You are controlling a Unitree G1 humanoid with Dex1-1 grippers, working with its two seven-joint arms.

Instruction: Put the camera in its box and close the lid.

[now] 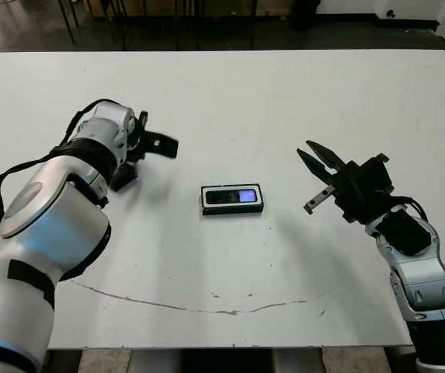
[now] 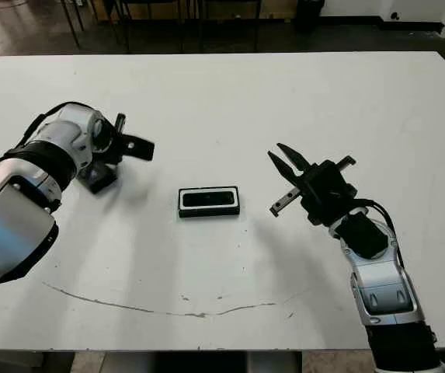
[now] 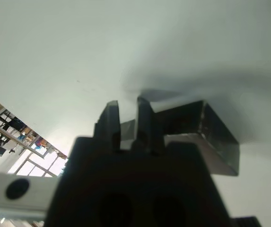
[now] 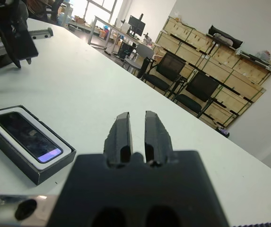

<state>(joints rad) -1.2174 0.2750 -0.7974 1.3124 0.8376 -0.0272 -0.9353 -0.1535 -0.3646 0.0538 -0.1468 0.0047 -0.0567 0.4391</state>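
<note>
Left arm bent inward, wrist rolled, left claw [image 1: 129, 159] low at the surface [image 1: 284, 101], fingers [image 3: 145, 118] nearly together around something dark. Right arm reaches in from lower right, right claw [image 1: 315, 159] raised, fingers slightly parted, gripping nothing.

A white table [image 1: 284, 101] fills most of the head views — a thin dark scratch [image 1: 191, 307] curves across it near the front edge. Beyond the far edge stand dark chair or table legs [image 1: 121, 23] on a dim floor. The right wrist view shows black office chairs [image 4: 182, 87], wooden crates [image 4: 220, 66] stacked along a pale wall, and a desk with a monitor [image 4: 137, 23] by bright windows.
</note>
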